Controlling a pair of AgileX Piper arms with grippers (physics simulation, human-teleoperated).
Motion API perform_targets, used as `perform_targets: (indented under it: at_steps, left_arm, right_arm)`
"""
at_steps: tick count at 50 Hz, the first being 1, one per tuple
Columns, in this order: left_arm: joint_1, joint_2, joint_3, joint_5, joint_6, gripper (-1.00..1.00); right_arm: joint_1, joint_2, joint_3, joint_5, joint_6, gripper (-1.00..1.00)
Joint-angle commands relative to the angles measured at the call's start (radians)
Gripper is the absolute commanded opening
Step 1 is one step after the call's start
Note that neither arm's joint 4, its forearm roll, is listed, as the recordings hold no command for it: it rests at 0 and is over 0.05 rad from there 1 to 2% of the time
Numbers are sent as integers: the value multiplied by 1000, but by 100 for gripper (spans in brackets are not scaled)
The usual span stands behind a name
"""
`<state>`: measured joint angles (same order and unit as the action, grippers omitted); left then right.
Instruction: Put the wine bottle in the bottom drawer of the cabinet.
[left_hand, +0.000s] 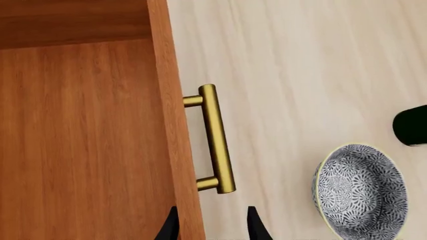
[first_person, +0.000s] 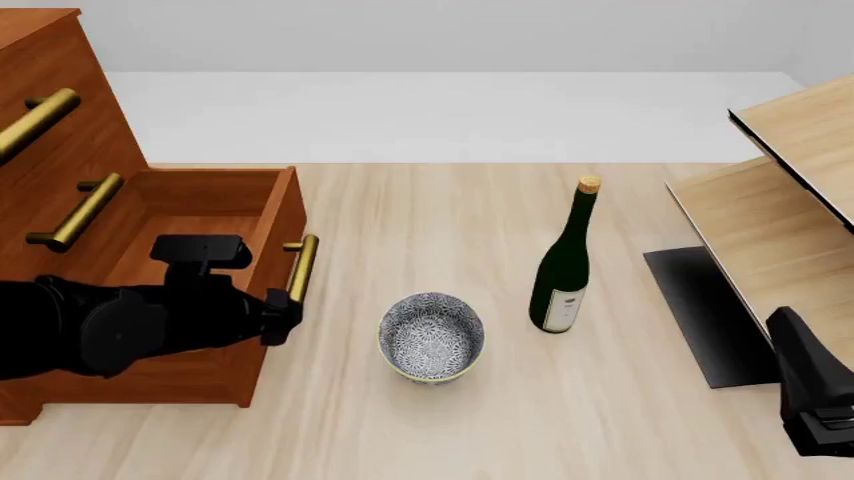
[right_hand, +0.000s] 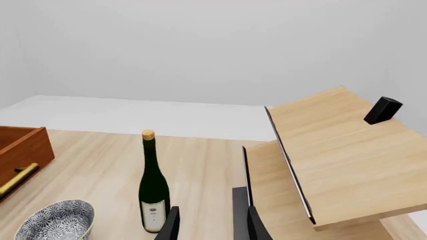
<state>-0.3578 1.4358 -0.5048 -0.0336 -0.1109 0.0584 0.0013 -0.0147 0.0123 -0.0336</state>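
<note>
Two grippers are in play, and neither holds anything. The left gripper (left_hand: 211, 226) hangs above the front panel of the bottom drawer (first_person: 200, 215), one fingertip on each side of the panel's top edge, with the brass handle (left_hand: 215, 139) just ahead of it; the jaws stand a narrow way apart around nothing. The drawer is already pulled out of the cabinet (first_person: 47, 120), and its floor shows bare in the left wrist view.

The right gripper (right_hand: 211, 224) sits low at the near right, fingers a little apart and empty, facing the wine bottle (first_person: 566, 262), which stands upright on the table ahead of it and slightly to its left, well apart from the drawer.

Judging from this layout, the step in hand is the pickup. The right arm would do best to spread its fingers wider, approach level and close on the bottle's wide lower body rather than the thin neck, since smooth glass held high may swing or slip.

Between bottle and drawer sits a patterned bowl (first_person: 431, 337), so a carried bottle should pass above or behind it. Beside the right gripper, a pale wood shelf unit (right_hand: 333, 160) and a dark mat (first_person: 707, 315) crowd that side, and the left arm over the drawer front should clear away before the bottle arrives.
</note>
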Motion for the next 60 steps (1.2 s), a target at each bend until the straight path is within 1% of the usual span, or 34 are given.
perform_targets:
  at_steps: [1,3,4,8,10,12,14,19,24,25,27,30,34,36,38,39,41,42,43,46,48,50,54,56,58,59,60]
  left_arm:
    - [-52,-34,-30,38,26,100]
    - [-42,-57,-37,63,30,100]
    - [-35,-71,-37,69,47,100]
    - [-20,-108,-51,105,66,100]
    - [-14,-134,-57,125,92,100]
    - [-11,-148,-59,138,94,100]
    - [-3,-158,-58,142,121,100]
    - [17,-177,-68,161,144,100]
    - [15,-209,-89,191,159,100]
    - [11,-216,-97,199,152,100]
    - [7,-234,-107,214,174,100]
    - [-1,-246,-125,231,168,100]
    - [-16,-287,-163,254,211,100]
    - [-28,-304,-188,265,201,100]
    - [-29,-304,-205,273,209,100]
    - [-49,-310,-219,277,200,100]
    - [-54,-308,-240,289,182,100]
    - [-61,-313,-247,289,186,100]
    - [-62,-313,-253,289,210,100]
    - [-69,-305,-273,291,202,100]
    - [-75,-302,-279,281,216,100]
    - [-99,-299,-284,274,227,100]
    - [-132,-292,-298,258,215,100]
    - [-163,-294,-294,232,241,100]
    - [-169,-281,-299,224,234,100]
    - [-180,-278,-300,213,250,100]
    - [-187,-277,-302,208,250,100]
  right_arm:
    - [3,0,-1,1,0,100]
    - [4,0,-1,1,0,100]
    - [4,0,-1,1,0,100]
    - [5,1,-1,0,-1,100]
    - [5,1,-1,0,0,100]
    - [6,1,-1,0,-1,100]
    - [7,1,-2,0,-2,100]
    - [10,1,-2,1,-2,100]
    - [8,1,-2,1,-1,100]
    - [8,1,-2,1,-2,100]
    - [9,0,-2,1,-2,100]
    - [9,1,-3,1,-2,100]
    - [9,0,-3,1,-4,100]
    - [10,0,-2,2,-2,100]
    - [9,0,-2,1,-2,100]
    - [9,1,-2,1,-2,100]
    - [9,1,-1,0,-4,100]
    - [9,1,-2,0,-3,100]
    - [9,1,-3,1,-3,100]
    - [10,0,-3,2,-5,100]
    - [11,0,-3,2,-6,100]
    - [10,0,-3,2,-5,100]
    - [11,0,-3,3,-6,100]
    - [11,0,-2,2,-7,100]
    - [10,0,-2,3,-7,100]
    - [10,0,-2,2,-7,100]
    - [10,0,-2,2,-7,100]
